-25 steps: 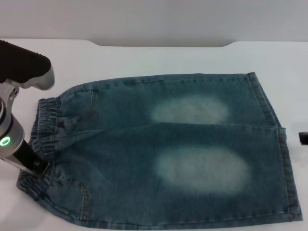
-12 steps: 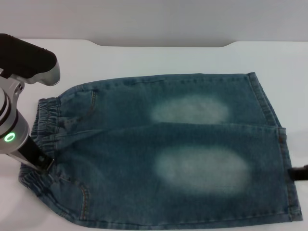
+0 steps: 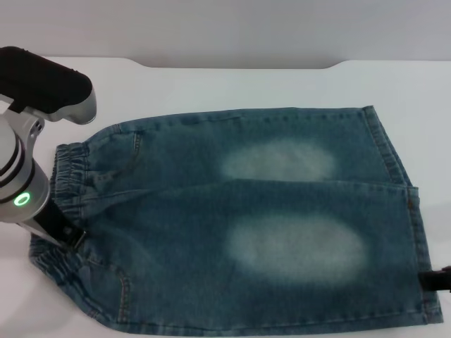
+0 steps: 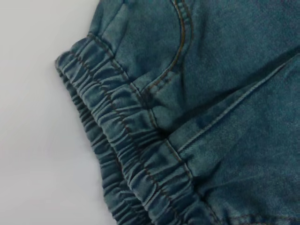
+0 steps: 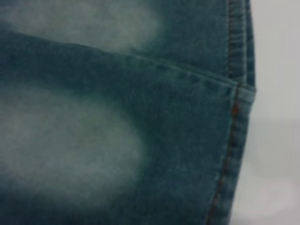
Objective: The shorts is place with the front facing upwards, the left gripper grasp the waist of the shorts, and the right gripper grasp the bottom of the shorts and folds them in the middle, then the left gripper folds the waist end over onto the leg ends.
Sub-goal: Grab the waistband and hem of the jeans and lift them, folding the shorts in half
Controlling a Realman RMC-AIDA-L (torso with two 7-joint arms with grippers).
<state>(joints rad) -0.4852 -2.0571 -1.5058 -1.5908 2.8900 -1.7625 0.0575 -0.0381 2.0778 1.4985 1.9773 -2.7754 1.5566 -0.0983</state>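
Denim shorts point(image 3: 246, 225) flat on white desk point(image 3: 211, 84), waist point(image 3: 63, 183) at 9 o'clock, leg hems point(image 3: 416, 232) at 3. Left claw point(image 3: 70, 238) down on waist; grip state cannot tell. Right claw point(image 3: 435, 279) at hem edge, state cannot tell.

Right wrist cam was basically all denim. The shorts point(image 5: 117, 140) filled most of the shot, with two pale faded patches, one up around 11 o'clock and a bigger one around 9. A seam line where one leg lay over the other ran from roughly 9 toward 3. The bottom of the shorts point(image 5: 234, 131), the flat hem with orange double stitching, ran down the 3 o'clock side, and bare white table point(image 5: 276, 117) showed past it.
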